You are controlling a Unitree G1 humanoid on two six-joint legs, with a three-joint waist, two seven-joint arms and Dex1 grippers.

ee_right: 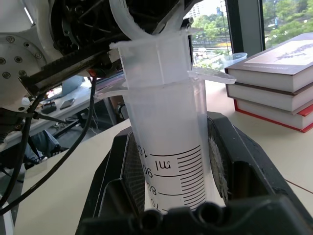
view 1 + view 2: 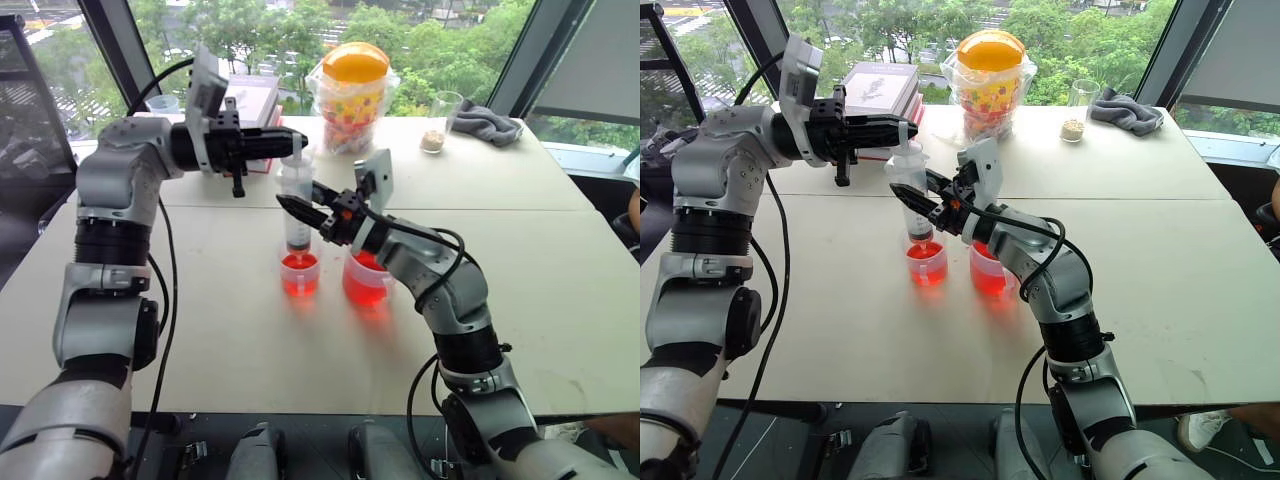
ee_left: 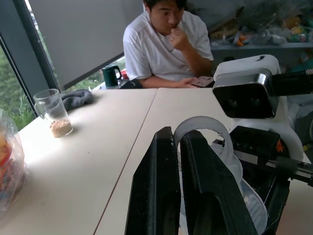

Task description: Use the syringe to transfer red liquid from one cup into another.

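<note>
Daylight enters through the windows (image 2: 420, 40) at 12 o'clock, bright and even. The table (image 2: 560, 270) reads pale, with mild glare toward 1 o'clock. Shadows are soft and short. Backlight makes the red liquid (image 2: 299, 280) glow. In the left wrist view the near fingers (image 3: 161, 196) at 6 o'clock are dark and slightly soft. Head views bend slightly at the edges.

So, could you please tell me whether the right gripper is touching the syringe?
Touching. In the right wrist view the right gripper has both black fingers pressed against the syringe barrel, which stands upright between them with no gap on either side.
</note>
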